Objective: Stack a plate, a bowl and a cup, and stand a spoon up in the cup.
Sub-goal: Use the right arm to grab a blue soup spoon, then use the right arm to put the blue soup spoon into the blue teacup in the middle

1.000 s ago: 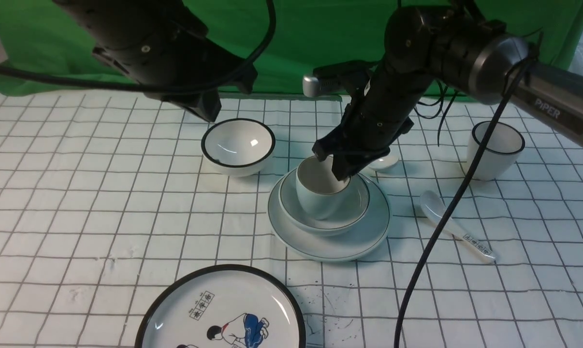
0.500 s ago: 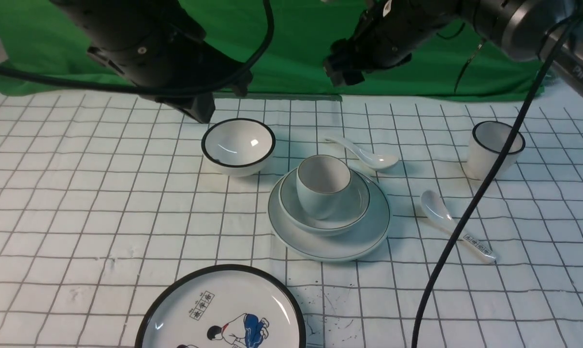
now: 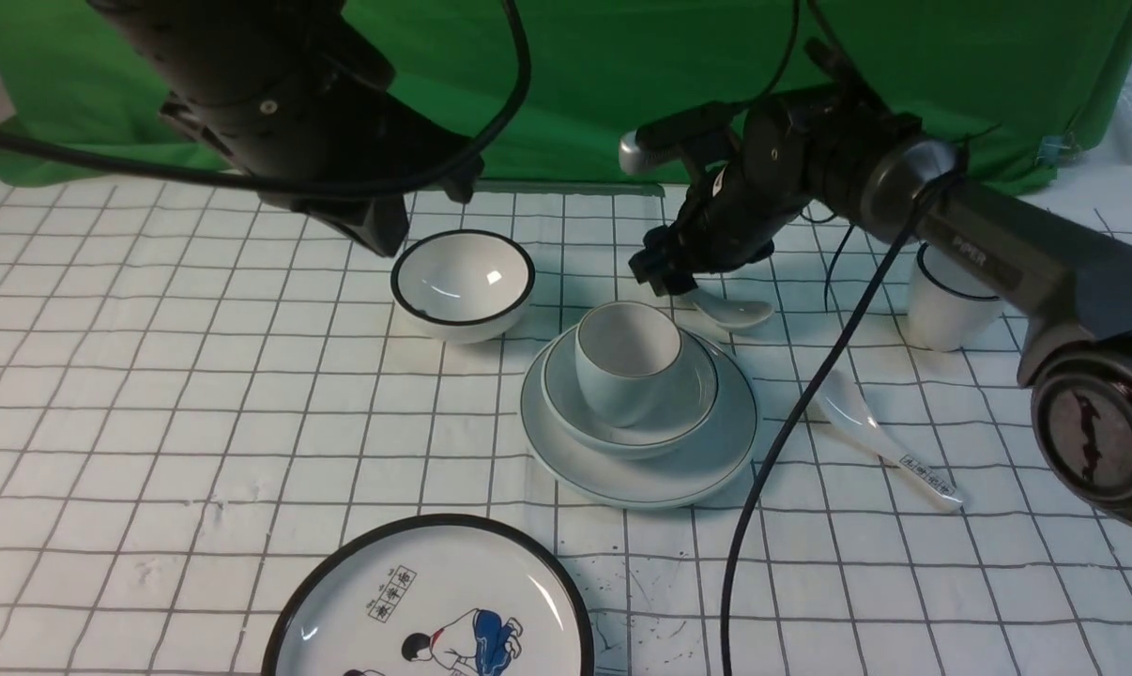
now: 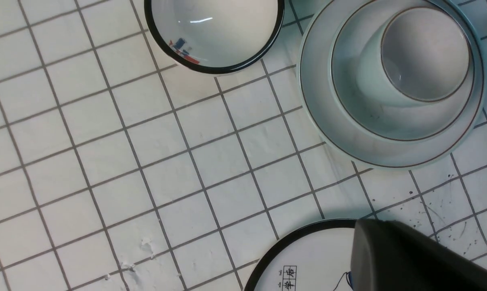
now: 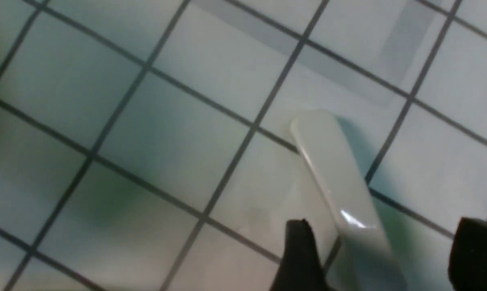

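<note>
The pale plate (image 3: 716, 465) lies mid-table with the shallow bowl (image 3: 696, 408) on it and the handleless cup (image 3: 627, 361) upright in the bowl. The left wrist view shows the same plate (image 4: 328, 125), bowl (image 4: 393, 123) and cup (image 4: 423, 52). Just behind the stack lies the plain white spoon (image 3: 737, 312). My right gripper (image 3: 662, 272) hangs low over its handle, open. In the right wrist view the spoon handle (image 5: 332, 173) runs between the spread fingers (image 5: 302, 254), untouched. My left gripper (image 3: 380, 225) hovers shut and empty beside the black-rimmed bowl.
A deeper black-rimmed bowl (image 3: 463, 282) stands left of the stack. A cartoon plate (image 3: 435, 601) sits at the front edge. A taller black-rimmed cup (image 3: 951, 305) and a printed-handle spoon (image 3: 880, 437) lie to the right. A cable (image 3: 791, 422) hangs in front of the stack.
My right gripper let go of the cup, rose away, then came down behind the stack over the plain spoon's handle with its jaws spread wide. The left arm barely shifted.
</note>
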You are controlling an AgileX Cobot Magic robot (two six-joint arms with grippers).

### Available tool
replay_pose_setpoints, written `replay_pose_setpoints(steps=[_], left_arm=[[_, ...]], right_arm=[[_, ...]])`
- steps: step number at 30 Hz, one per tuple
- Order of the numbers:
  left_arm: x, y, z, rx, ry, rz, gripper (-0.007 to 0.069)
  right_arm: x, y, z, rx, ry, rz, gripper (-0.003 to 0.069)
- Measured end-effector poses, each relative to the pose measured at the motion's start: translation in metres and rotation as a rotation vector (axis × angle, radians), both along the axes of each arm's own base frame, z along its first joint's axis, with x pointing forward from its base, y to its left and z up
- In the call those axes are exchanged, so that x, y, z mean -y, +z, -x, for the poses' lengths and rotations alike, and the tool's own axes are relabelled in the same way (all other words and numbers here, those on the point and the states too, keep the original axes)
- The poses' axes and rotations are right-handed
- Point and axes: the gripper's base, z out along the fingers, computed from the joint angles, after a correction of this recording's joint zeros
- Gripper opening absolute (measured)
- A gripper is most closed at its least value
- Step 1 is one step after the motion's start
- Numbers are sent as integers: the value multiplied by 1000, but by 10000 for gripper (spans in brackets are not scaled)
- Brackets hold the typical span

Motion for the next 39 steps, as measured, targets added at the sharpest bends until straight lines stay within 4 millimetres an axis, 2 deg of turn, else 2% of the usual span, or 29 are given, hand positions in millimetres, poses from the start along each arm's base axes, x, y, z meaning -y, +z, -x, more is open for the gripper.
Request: replay_pose_setpoints(steps=[3, 5, 7, 10, 13, 16, 21, 22, 23, 24, 25, 27, 29, 30, 31, 32, 33, 34, 37, 38, 39], left_arm=[[0, 0, 0, 0, 0, 0, 4], [0, 0, 0, 0, 0, 0, 4], [-1, 0, 0, 3, 1, -6, 4], [-1, 0, 0, 3, 1, -6, 4], [-1, 0, 0, 3, 1, -6, 4], [-1, 0, -1, 12, 1, -9, 4], [-1, 1, -2, 29, 2, -6, 4], [-1, 1, -2, 29, 2, -6, 4], [0, 1, -3, 32, 2, -4, 4], [0, 1, -3, 33, 2, -4, 4], [0, 1, -3, 33, 2, -4, 4], [0, 1, -3, 34, 2, -3, 4], [0, 1, -3, 34, 2, -3, 4], [0, 1, -3, 34, 2, -3, 4], [0, 1, -3, 34, 2, -3, 4], [0, 1, -3, 35, 2, -3, 4], [0, 1, -3, 35, 2, -2, 4], [0, 1, -3, 35, 2, -2, 4], [0, 1, -2, 27, 2, -5, 4], [-1, 1, -2, 20, 2, -7, 4], [-1, 0, -1, 16, 2, -9, 4]], right_arm=[[0, -5, 0, -8, -1, 0, 480], [-1, -9, -1, -15, -1, 0, 438], [-1, -11, -1, -20, -3, -6, 352], [-1, -10, -1, -22, 2, -4, 169], [0, 2, 3, -52, 18, 19, 179], [8, 62, 12, -37, 18, 24, 179], [27, 171, 41, 126, 1, -37, 179], [28, 176, 43, 135, -1, -41, 179], [36, 216, 61, 207, -6, -72, 179], [39, 234, 71, 239, -8, -92, 179], [39, 233, 71, 236, -8, -93, 179], [43, 263, 96, 291, 2, -144, 179], [39, 275, 115, 329, 20, -179, 179], [39, 275, 116, 333, 22, -183, 179], [31, 271, 132, 379, 42, -220, 179], [30, 270, 133, 385, 44, -227, 179], [22, 255, 146, 425, 54, -269, 179], [20, 255, 146, 462, 52, -289, 179], [8, 203, 162, 670, 19, -470, 179], [8, 175, 167, 718, -2, -520, 179], [9, 164, 169, 770, -14, -560, 179]])
